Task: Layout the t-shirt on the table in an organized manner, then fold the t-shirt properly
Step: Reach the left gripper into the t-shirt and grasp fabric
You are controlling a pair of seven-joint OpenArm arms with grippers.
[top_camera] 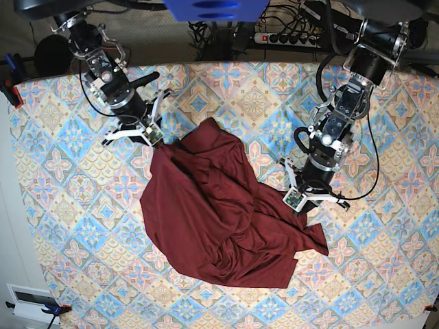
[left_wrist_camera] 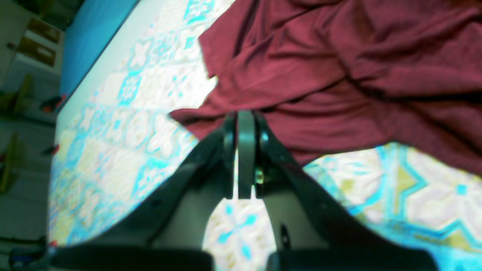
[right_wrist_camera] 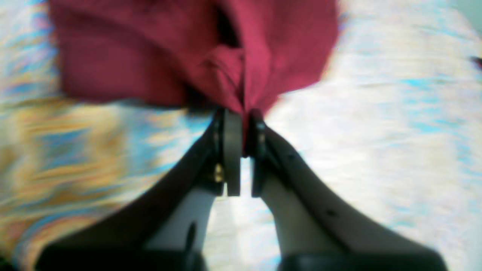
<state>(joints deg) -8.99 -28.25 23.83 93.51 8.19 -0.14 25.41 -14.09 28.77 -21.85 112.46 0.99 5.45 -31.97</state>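
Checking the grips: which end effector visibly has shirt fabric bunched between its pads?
The right end effector: t-shirt cloth is gathered between its pads. The left end effector is shut at the hem, its hold unclear.

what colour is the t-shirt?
Plain dark maroon t-shirt, no print; clearest in the base view.

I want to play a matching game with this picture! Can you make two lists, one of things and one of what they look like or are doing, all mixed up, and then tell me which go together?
Things:
1. t-shirt
2. table
3. right gripper
4. left gripper

Descriptions:
A. covered in blue, pink and cream tile patterns
B. shut on a bunched fold of cloth
C. dark maroon, lying crumpled
D. shut at the shirt's edge, with no cloth seen between the jaws

Pairs: 1-C, 2-A, 3-B, 4-D
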